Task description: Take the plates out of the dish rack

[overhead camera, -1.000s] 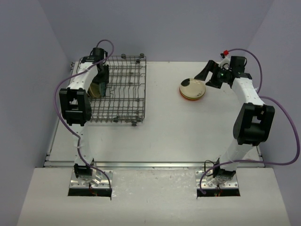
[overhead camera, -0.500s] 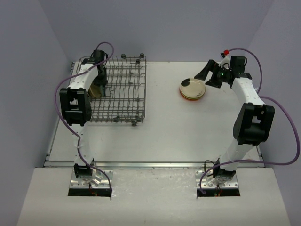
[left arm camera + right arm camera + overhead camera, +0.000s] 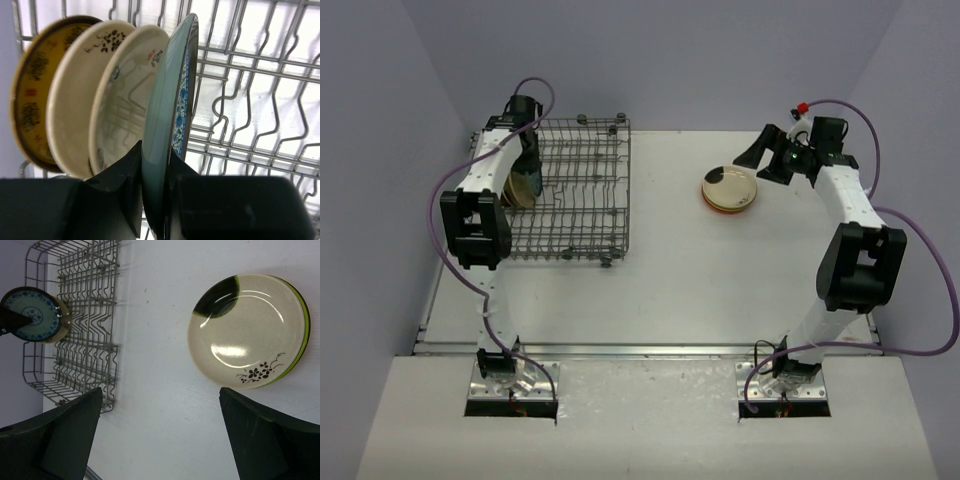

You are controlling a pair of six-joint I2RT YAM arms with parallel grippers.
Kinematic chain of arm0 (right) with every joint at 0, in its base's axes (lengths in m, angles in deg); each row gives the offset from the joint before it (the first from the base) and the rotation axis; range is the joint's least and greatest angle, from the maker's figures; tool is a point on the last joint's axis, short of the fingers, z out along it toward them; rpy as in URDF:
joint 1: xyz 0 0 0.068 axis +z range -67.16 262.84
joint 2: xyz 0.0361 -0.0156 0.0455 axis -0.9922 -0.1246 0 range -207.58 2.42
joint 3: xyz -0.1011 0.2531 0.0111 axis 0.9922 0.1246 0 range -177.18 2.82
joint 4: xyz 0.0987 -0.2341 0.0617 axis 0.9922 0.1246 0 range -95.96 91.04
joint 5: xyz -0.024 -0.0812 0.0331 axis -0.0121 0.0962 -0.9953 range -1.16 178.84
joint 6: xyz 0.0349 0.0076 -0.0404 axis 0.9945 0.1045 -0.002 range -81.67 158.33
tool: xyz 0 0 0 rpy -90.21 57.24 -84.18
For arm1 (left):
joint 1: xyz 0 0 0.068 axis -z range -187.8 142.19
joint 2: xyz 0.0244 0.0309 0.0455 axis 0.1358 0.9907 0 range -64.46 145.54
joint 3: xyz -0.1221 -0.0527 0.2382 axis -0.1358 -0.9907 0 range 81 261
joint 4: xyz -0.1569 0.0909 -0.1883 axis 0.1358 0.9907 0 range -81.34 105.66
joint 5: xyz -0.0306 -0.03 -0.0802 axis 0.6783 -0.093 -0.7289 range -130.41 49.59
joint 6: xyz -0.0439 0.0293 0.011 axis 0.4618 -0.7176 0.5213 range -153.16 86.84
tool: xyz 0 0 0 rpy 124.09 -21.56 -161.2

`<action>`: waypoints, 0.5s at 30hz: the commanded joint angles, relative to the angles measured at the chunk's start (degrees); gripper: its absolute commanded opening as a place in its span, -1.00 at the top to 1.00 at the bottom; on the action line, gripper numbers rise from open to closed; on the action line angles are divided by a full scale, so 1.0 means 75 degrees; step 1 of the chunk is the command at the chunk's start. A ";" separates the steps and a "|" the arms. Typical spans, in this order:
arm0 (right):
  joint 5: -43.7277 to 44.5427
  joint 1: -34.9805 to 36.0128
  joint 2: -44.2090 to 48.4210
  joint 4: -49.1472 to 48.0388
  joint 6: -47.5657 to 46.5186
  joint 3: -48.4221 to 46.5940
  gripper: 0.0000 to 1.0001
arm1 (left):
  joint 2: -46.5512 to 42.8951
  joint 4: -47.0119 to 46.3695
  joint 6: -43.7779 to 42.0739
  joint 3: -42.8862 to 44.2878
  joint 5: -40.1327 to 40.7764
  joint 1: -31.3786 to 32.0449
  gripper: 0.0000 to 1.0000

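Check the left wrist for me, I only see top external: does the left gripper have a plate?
Observer: Yes. The left gripper is shut on the teal plate at its rim, a finger each side.
Operator: More in the rack?
Observer: Three, upright in the dish rack beside it: one yellow-brown plate, two beige plates.
Operator: Right side?
Observer: The right gripper is open and empty; the top plate of the stack ahead shows a black flower sprig.

Bright, even light; glare on the top plate [image 3: 227, 350], washed-out white behind the dish rack [image 3: 250, 151].
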 commanded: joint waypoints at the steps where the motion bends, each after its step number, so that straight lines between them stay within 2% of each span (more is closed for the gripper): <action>1: -0.0204 -0.0035 0.0418 -0.0154 0.0088 -0.0041 -0.97 | -0.1071 -0.0250 -0.0177 0.0589 -0.0048 0.0079 0.79; 4: -0.0353 -0.0035 0.0488 -0.0201 0.0168 0.0005 -0.97 | -0.1565 -0.0411 -0.0739 0.0589 0.0321 0.0217 0.80; 7: -0.0837 -0.0006 0.0680 -0.0634 0.0367 0.0217 -0.98 | -0.2102 -0.0742 -0.1063 0.0250 0.0006 0.0424 0.90; 10: -0.1529 0.0096 0.0923 -0.1441 0.0695 0.0612 -0.97 | -0.2762 -0.1018 -0.1219 -0.0347 -0.1715 0.0488 0.97; 12: -0.2171 0.0324 0.1205 -0.2163 0.0941 0.1061 -0.98 | -0.3315 -0.1265 -0.1175 -0.0972 -0.3962 0.0488 1.00; 15: -0.2395 0.0851 0.1486 -0.2366 0.0805 0.1172 -0.98 | -0.3811 -0.1516 -0.0807 -0.1631 -0.6729 0.0587 1.00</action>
